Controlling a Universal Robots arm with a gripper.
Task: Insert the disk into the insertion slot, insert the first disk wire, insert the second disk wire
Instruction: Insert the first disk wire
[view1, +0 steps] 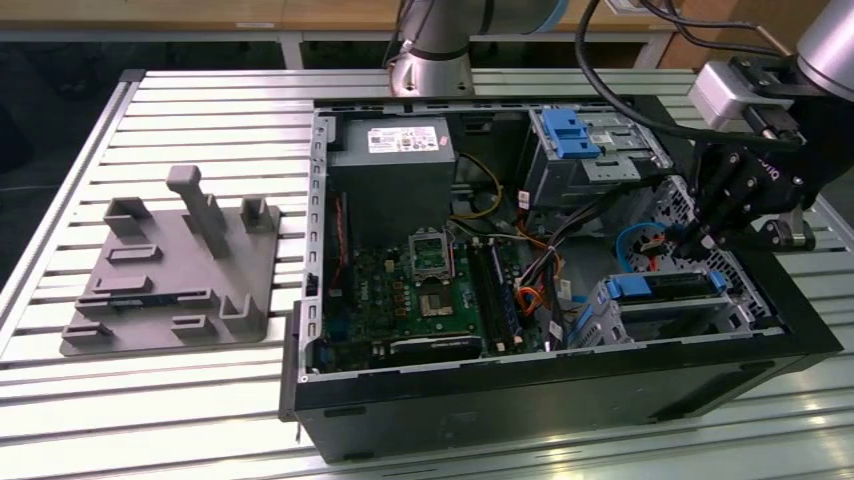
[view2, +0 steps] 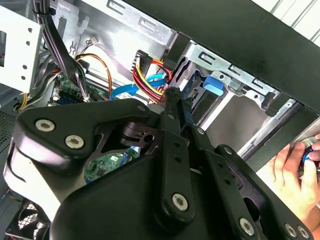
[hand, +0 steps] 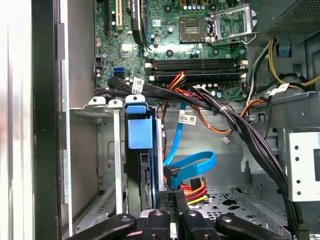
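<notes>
Gripper (hand: 174, 195), clenched beside red-yellow wires (hand: 195, 189), hangs at the exterior view's three o'clock by the disk (view1: 663, 285) seated in the insertion slot (view1: 674, 322).

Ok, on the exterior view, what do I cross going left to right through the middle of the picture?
Grey fixture on the slatted table → motherboard inside the open case → loose orange and black wires → disk seated in the insertion slot.
</notes>
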